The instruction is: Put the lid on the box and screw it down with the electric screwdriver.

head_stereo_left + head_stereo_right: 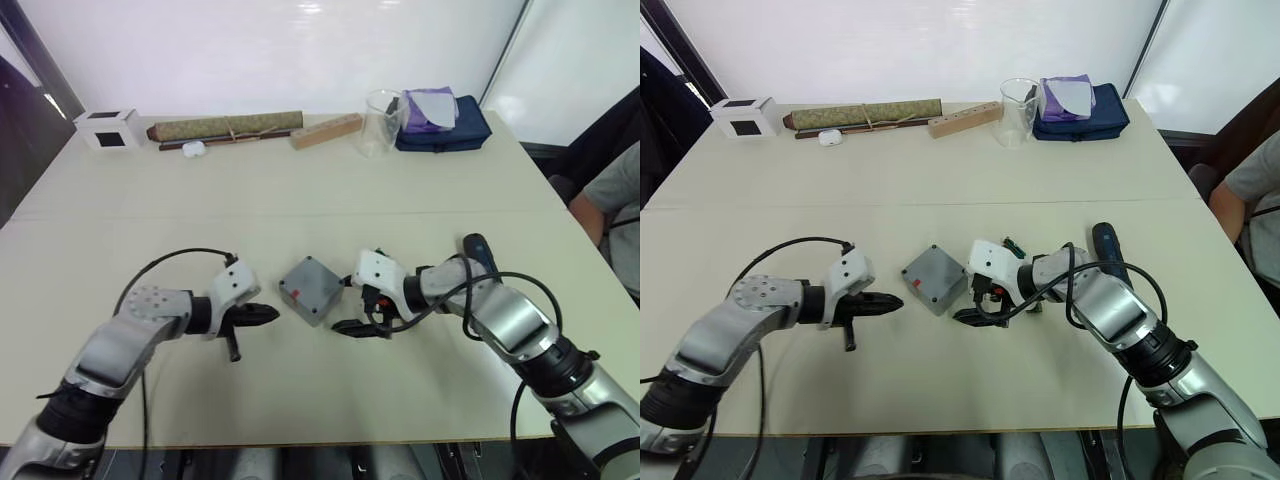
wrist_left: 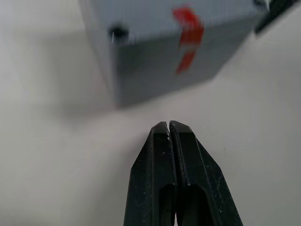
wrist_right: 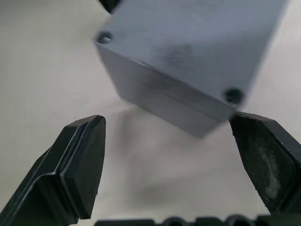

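A pale tabletop point(image 1: 300, 200) holds a grey box point(image 1: 311, 298) near its front middle, the lid point(image 1: 312, 282) already sitting on top with a red mark facing up. The left end effector point(image 1: 262, 315) lies just beside the box, its fingers clenched together on nothing. The right end effector point(image 1: 352, 325) lies on the other side, released and spread wide. The electric screwdriver point(image 1: 478, 252) lies behind the right arm.

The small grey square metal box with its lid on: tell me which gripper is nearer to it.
Right, narrowly. The right gripper is open beside the grey square metal box, a fingertip near one corner. The left gripper is shut, pointing at the box's opposite side, slightly farther off.
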Motion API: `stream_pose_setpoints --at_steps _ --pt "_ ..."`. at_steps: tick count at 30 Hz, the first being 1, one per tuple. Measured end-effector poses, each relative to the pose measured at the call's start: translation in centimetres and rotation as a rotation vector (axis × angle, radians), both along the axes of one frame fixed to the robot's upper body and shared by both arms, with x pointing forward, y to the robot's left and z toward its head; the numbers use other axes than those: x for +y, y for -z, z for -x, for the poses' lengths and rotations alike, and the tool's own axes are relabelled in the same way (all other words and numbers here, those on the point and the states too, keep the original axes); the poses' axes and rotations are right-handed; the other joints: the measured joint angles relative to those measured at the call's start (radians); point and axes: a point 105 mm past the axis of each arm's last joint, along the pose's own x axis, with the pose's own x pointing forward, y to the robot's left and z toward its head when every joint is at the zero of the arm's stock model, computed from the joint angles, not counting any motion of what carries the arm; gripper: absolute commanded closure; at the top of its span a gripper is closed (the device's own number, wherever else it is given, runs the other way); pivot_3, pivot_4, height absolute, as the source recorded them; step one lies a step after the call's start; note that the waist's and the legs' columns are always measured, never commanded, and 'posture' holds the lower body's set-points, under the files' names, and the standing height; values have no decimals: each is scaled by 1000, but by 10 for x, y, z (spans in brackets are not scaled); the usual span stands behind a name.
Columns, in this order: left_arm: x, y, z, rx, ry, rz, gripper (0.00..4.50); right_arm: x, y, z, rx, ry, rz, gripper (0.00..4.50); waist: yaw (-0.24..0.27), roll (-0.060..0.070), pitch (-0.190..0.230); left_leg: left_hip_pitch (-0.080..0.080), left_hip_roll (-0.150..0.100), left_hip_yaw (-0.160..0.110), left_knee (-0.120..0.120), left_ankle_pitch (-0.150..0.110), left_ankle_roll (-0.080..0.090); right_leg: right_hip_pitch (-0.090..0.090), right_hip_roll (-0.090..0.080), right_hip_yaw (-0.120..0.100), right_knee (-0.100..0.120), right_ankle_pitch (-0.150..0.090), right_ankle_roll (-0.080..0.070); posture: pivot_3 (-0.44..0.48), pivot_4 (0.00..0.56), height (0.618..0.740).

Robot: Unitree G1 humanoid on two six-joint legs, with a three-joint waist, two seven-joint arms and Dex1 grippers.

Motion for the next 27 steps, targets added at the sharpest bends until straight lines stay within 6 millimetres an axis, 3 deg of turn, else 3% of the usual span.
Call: stream_pose_setpoints --at_steps 3,8,16,21,24,27 --pt "0 -4 -14 -43 -40 -12 4500 2 2 13 22 -42 -4 10 -1 0 0 0 0 0 0 0 0 0 1 0 0 0 0 0 150 740" --pt "1 -5 -16 -40 -33 -14 4500 5 4 21 46 -43 -7 10 -4 0 0 0 1 0 0 0 0 0 1 0 1 0 0 0 150 740" --pt "-1 -8 -15 -36 -11 -9 4500 4 6 22 49 -16 -10 10 -1 0 0 0 0 0 0 0 0 0 1 0 1 0 0 0 150 740" --pt "3 -11 -14 -24 9 -15 4500 0 -6 18 2 25 -30 10 -1 0 0 0 0 0 1 0 0 0 1 0 1 0 0 0 150 740" --pt "17 -30 -14 -13 -1 17 4500 -13 -31 12 -85 110 -141 10 0 0 0 -1 0 -1 1 0 0 0 1 -1 1 0 0 0 150 740" --pt "22 -68 -15 -26 6 107 4500 -39 -57 7 -189 241 -233 10 7 -1 0 -1 0 -2 1 0 0 1 0 -2 0 0 0 0 150 740"
